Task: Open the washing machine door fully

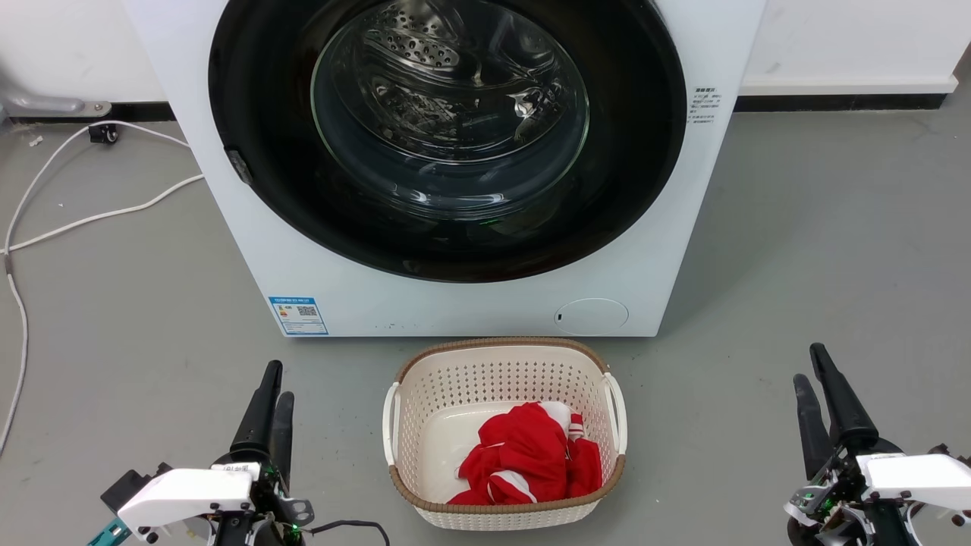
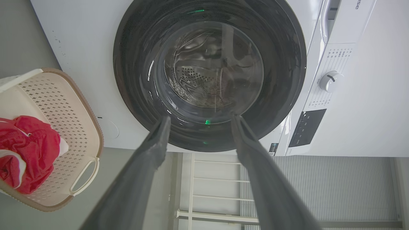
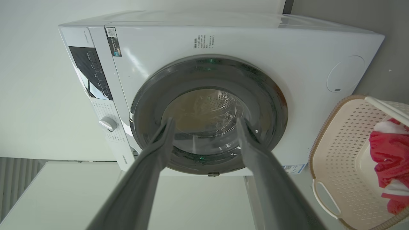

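Grey floor (image 1: 804,243), one door (image 1: 449,129), one basket (image 1: 501,346)

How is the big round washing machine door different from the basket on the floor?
The washing machine door is glossy black with clear glass in the middle; the basket is cream with a brown rim and lots of little holes. The door is round and stands upright on the machine, looking shut; the basket is a rounded box on the floor, open on top, with red cloth inside. Both sit straight ahead of the robot.

Likely a laundry room: washing machine (image 1: 455,307), laundry basket (image 1: 497,379).
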`<state>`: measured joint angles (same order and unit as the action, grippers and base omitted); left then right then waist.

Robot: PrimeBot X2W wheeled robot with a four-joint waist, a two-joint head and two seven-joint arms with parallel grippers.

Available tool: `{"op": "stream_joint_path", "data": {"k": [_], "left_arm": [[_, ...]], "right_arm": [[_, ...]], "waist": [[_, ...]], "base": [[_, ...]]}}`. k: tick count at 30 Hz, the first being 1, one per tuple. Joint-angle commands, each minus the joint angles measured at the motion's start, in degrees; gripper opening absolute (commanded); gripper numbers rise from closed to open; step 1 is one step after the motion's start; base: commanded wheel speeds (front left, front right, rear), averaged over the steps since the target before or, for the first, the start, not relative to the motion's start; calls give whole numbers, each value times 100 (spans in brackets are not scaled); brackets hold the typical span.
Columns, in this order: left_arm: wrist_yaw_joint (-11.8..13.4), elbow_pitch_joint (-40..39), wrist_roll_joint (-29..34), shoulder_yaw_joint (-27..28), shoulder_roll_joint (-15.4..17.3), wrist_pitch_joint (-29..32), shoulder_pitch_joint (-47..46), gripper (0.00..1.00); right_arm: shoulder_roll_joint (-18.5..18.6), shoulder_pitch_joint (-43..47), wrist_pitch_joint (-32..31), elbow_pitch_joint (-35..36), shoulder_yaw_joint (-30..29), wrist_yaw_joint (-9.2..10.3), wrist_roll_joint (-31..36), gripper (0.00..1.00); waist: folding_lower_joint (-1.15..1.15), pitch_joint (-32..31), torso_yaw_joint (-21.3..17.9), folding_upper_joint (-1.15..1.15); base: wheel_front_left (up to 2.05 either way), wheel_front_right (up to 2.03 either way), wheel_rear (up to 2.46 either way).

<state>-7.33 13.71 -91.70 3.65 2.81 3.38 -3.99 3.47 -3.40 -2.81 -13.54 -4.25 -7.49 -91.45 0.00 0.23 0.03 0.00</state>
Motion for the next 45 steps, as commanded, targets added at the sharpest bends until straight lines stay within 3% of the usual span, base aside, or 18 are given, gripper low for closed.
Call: {"op": "stream_joint_path", "data": {"k": [1, 11, 31, 45], "left_arm": [[-4, -181, 130, -60, 41, -104, -126, 100], [-6, -524, 841, 43, 35, -333, -142, 100], [-10, -1012, 3441, -11, 20, -755, 8, 100], [-13, -1023, 5226, -121, 71, -1004, 96, 100]], "right_arm": [[13, -61, 86, 201, -3, 0, 196, 100], [4, -21, 302, 589, 37, 0, 1265, 100], [-14, 159, 719, 1117, 382, 0, 4528, 100], [-26, 287, 926, 1096, 366, 0, 5937, 100]], "waist": [[0, -1, 2, 0], [0, 0, 2, 0], [0, -2, 17, 0], [0, -23, 19, 0]], "base": [[0, 0, 0], [0, 0, 0], [0, 0, 0], [0, 0, 0]]}}
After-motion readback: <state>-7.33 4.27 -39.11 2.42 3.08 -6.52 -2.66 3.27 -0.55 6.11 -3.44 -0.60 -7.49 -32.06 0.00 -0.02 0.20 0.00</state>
